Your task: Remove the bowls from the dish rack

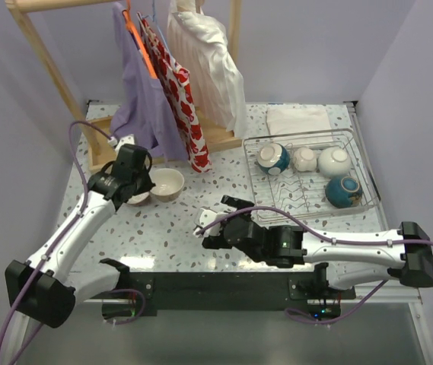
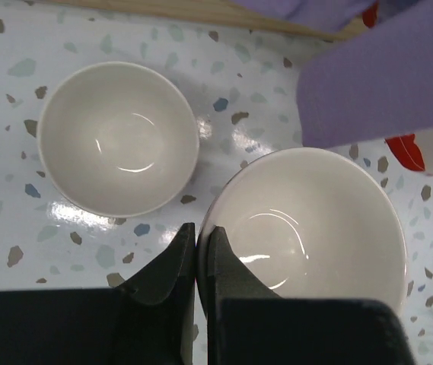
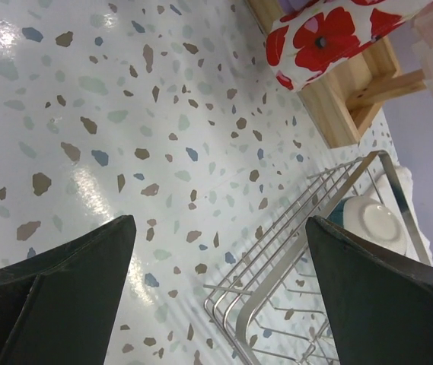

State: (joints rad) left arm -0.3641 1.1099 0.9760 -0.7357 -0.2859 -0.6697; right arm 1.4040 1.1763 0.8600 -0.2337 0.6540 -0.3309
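Top external view: the dish rack (image 1: 288, 194) stands at the far right of the table (image 1: 163, 236). It holds a far teal-blue bowl (image 1: 273, 158), a small cream bowl (image 1: 304, 158), a white bowl (image 1: 334, 161) and a near teal-blue bowl (image 1: 344, 192). Left wrist view: the left gripper (image 2: 199, 232), jaws narrow, pinches the rim of an off-white bowl (image 2: 311, 228). A second off-white bowl (image 2: 117, 141) sits just beside it, not touching. Right wrist view: the right gripper (image 3: 220, 220) is spread wide above the speckled table, holding nothing, near the rack's left corner.

Lab booth: lilac walls (image 1: 399, 53), terrazzo table (image 1: 170, 228), clothes rack (image 1: 224, 139).
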